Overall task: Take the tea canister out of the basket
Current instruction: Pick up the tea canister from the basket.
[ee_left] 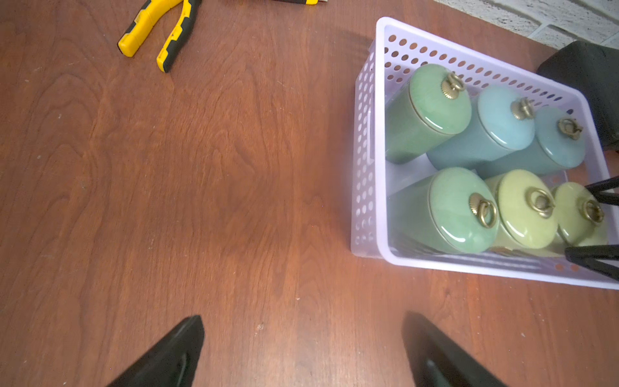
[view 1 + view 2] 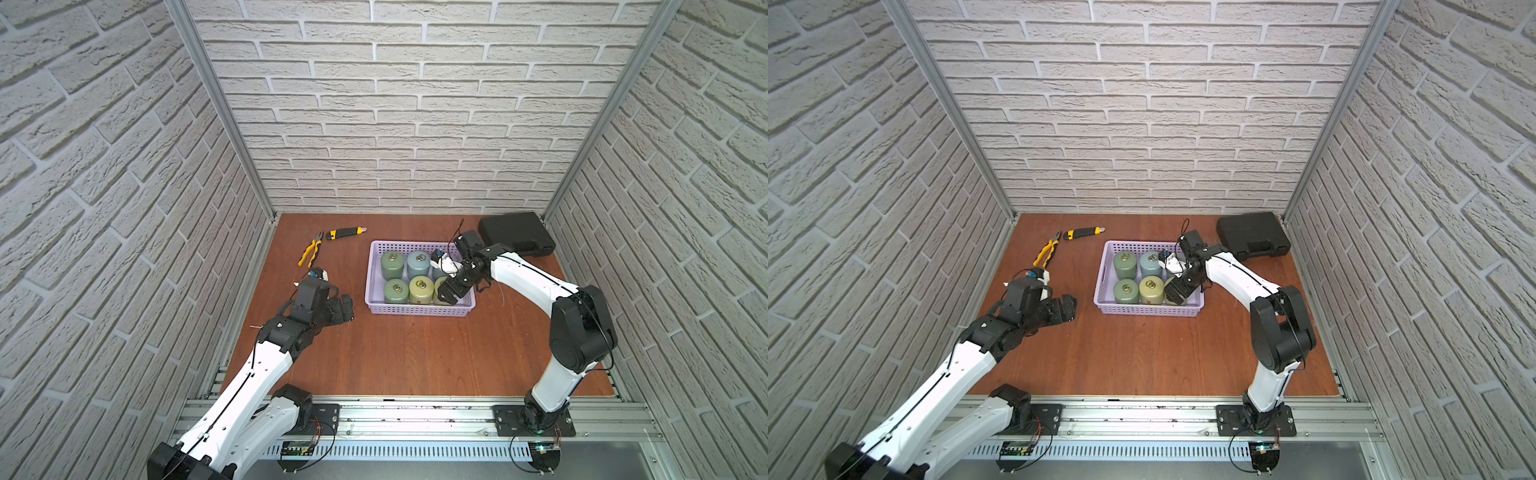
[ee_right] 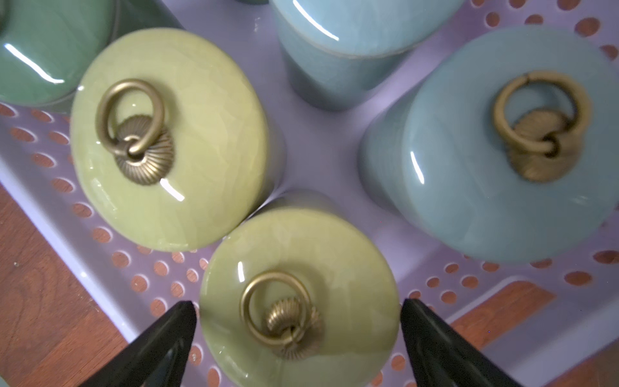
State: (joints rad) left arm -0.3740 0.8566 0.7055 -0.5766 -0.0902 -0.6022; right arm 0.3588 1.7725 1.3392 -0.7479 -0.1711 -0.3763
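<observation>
The lavender basket (image 2: 419, 311) (image 2: 1148, 312) holds several lidded tea canisters with brass ring knobs: dark green at the left, blue at the back, yellow-green at the front. My right gripper (image 2: 446, 297) (image 3: 298, 308) hangs open over the front right yellow-green canister (image 3: 335, 268) (image 1: 576, 228). One black finger stands on each side of its lid, and neither is closed on it. From above, that canister is mostly hidden by the gripper. My left gripper (image 2: 347, 309) (image 1: 303, 321) is open over bare wood to the left of the basket, holding nothing.
Yellow-handled pliers (image 2: 311, 249) and a yellow-black utility knife (image 2: 345, 233) lie at the back left. A black hard case (image 2: 517, 232) sits at the back right, close behind the right arm. Brick-patterned walls close off three sides.
</observation>
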